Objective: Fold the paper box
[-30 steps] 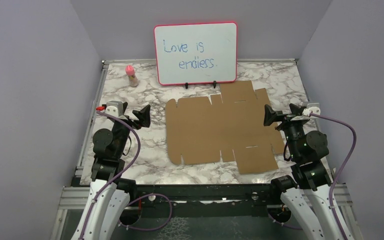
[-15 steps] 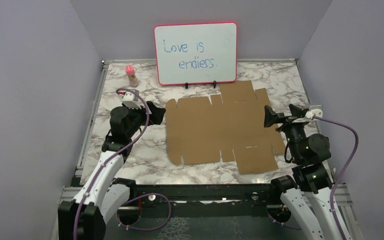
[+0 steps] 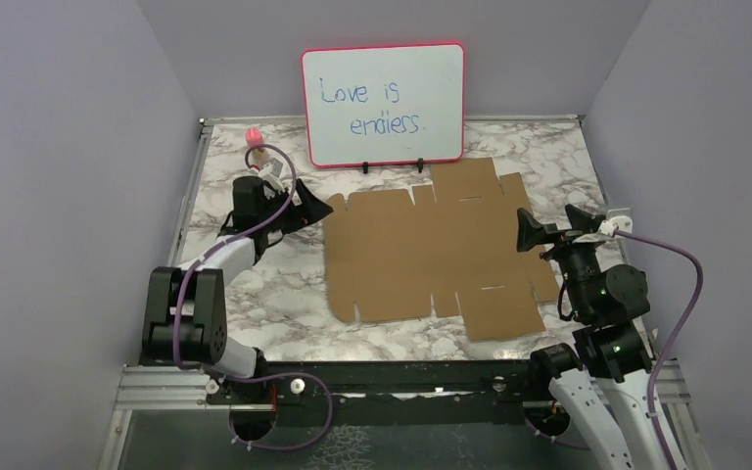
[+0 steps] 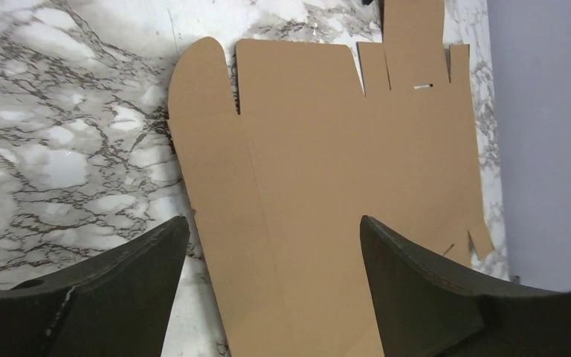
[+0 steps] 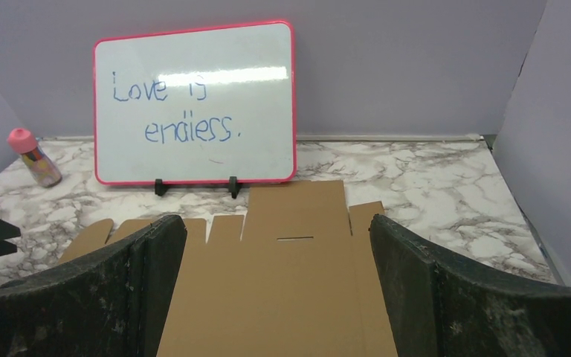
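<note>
The paper box (image 3: 431, 250) is a flat brown die-cut cardboard sheet with flaps and slots, lying on the marble table. My left gripper (image 3: 308, 208) is stretched out to the sheet's far left corner. In the left wrist view it (image 4: 274, 219) stands open above the sheet's (image 4: 327, 149) left edge, one finger over marble and the other over cardboard, gripping nothing. At the sheet's right edge my right gripper (image 3: 546, 220) is raised and open. In the right wrist view its (image 5: 279, 218) fingers frame the sheet (image 5: 290, 297) with nothing between them.
A red-framed whiteboard (image 3: 384, 103) stands on its feet right behind the sheet. A small pink-capped bottle (image 3: 257, 147) stands at the back left, close to the left arm. Purple walls enclose the table (image 3: 255, 284) on three sides.
The left arm has reached forward and to the right, bringing its gripper from the table's left side to the sheet's left edge. The right arm has barely moved.
</note>
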`<control>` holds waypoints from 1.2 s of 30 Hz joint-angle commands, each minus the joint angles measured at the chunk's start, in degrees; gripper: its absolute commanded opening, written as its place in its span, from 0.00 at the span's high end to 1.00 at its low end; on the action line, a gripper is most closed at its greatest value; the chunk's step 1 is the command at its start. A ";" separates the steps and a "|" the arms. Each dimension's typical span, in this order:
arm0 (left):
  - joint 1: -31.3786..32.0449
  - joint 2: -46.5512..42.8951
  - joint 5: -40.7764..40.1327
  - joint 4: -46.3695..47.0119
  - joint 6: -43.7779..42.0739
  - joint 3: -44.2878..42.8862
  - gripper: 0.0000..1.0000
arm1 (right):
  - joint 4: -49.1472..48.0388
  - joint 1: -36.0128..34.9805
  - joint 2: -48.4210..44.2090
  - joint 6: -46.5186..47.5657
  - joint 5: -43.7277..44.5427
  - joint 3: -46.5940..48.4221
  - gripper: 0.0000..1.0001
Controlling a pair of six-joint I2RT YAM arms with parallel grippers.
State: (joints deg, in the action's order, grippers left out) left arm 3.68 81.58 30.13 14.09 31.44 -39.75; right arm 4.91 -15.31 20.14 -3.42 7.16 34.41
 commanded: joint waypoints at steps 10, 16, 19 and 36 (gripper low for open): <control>-2.85 19.91 13.15 -1.52 1.19 -10.01 0.35 | 1.25 -0.28 -0.63 0.61 -0.64 0.21 0.00; -4.75 23.31 14.36 -0.88 1.21 -9.55 0.39 | 1.13 -0.31 -0.92 0.78 -0.72 0.01 0.00; -4.74 25.00 14.72 -0.33 1.48 -9.12 0.41 | 0.81 -0.27 -1.09 0.79 -0.81 -0.05 0.00; -3.79 21.26 20.21 3.50 4.34 -5.67 1.00 | 1.36 -0.26 -0.61 0.13 -2.87 0.38 0.00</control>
State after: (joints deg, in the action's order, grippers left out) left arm -0.25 107.53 47.44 16.45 35.42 -47.22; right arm 5.74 -15.31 19.33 -3.38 6.22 34.41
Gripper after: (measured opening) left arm 0.062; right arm 0.998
